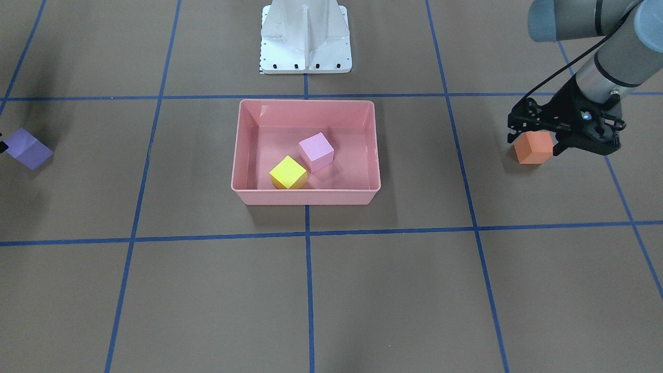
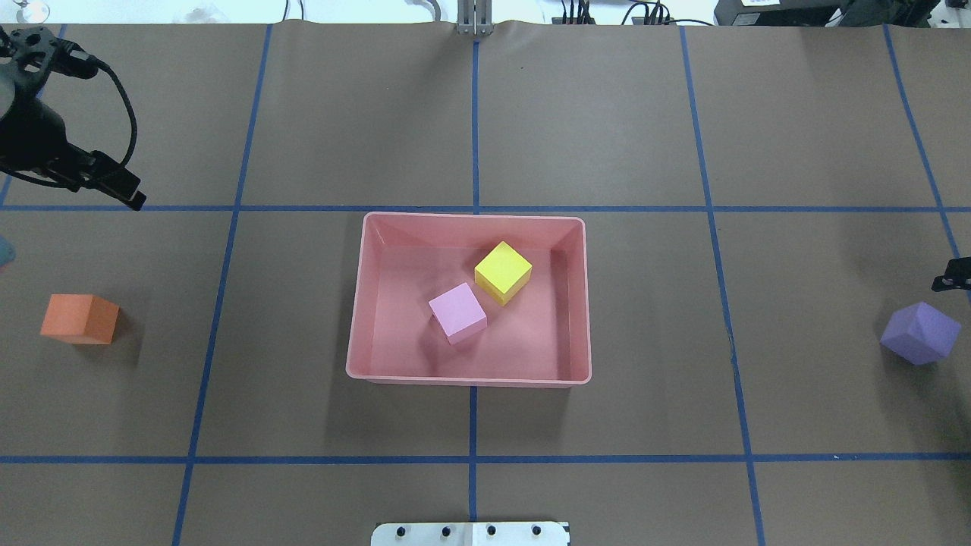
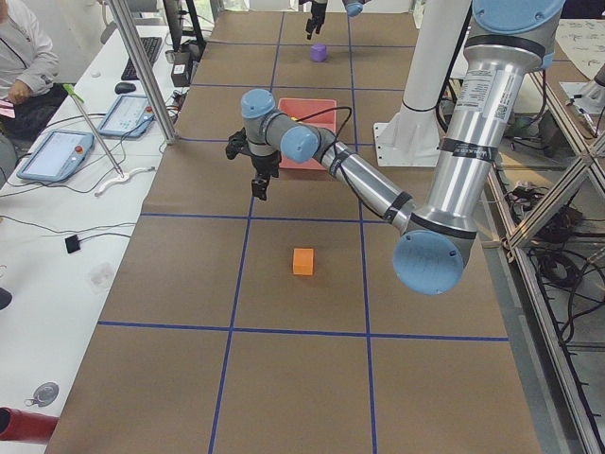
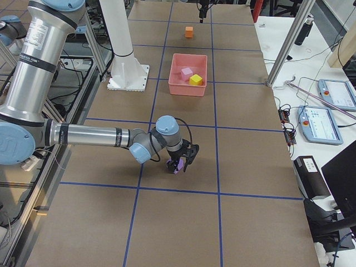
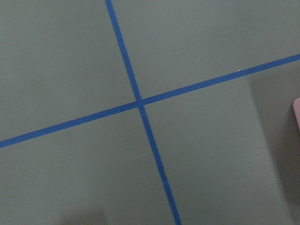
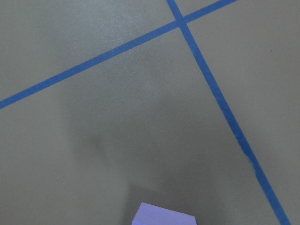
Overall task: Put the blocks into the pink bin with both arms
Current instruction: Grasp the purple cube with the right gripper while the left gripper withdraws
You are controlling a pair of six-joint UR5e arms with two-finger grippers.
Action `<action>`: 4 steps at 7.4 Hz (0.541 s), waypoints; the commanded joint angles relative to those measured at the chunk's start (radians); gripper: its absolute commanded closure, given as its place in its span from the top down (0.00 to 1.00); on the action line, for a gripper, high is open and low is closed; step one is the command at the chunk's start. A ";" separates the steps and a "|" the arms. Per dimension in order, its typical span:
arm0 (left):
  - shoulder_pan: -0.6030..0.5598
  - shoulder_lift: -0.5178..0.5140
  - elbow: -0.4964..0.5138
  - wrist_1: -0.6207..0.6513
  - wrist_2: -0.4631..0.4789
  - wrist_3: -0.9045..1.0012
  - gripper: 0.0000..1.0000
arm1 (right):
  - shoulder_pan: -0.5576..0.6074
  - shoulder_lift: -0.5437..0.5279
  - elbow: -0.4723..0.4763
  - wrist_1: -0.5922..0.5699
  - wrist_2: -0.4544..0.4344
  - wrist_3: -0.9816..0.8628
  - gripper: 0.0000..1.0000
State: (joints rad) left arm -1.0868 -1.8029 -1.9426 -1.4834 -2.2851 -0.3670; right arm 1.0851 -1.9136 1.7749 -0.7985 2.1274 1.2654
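The pink bin point(image 1: 305, 197) point(image 2: 470, 377) sits mid-table and holds the yellow block point(image 1: 288, 172) point(image 2: 503, 272) and the light pink-lilac block point(image 1: 316, 151) point(image 2: 457, 312). The orange block point(image 1: 533, 150) point(image 2: 80, 318) point(image 3: 302, 261) lies on the table on my left side. My left gripper point(image 1: 536, 142) point(image 3: 260, 182) is open and empty, raised above the table and apart from the orange block. The dark purple block point(image 1: 28, 148) point(image 2: 920, 334) point(image 6: 164, 215) lies on my right side. My right gripper point(image 4: 179, 162) is close over it; the gripper is open.
The white pedestal base point(image 1: 305, 36) point(image 2: 470, 533) stands behind the bin. Blue tape lines grid the brown table. A side table with tablets point(image 3: 57, 151) and a metal post point(image 3: 142, 66) border the far long edge. The bin's edge point(image 5: 297, 112) shows in the left wrist view.
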 commanded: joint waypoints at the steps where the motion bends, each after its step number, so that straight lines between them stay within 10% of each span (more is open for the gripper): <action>1: -0.010 0.016 -0.004 0.000 0.000 0.017 1.00 | -0.124 -0.001 0.001 0.016 -0.131 0.118 1.00; 4: -0.010 0.016 -0.007 0.002 -0.002 0.017 1.00 | -0.211 -0.028 -0.002 0.021 -0.219 0.129 1.00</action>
State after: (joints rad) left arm -1.0966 -1.7877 -1.9481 -1.4821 -2.2869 -0.3500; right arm 0.9102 -1.9323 1.7751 -0.7796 1.9459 1.3864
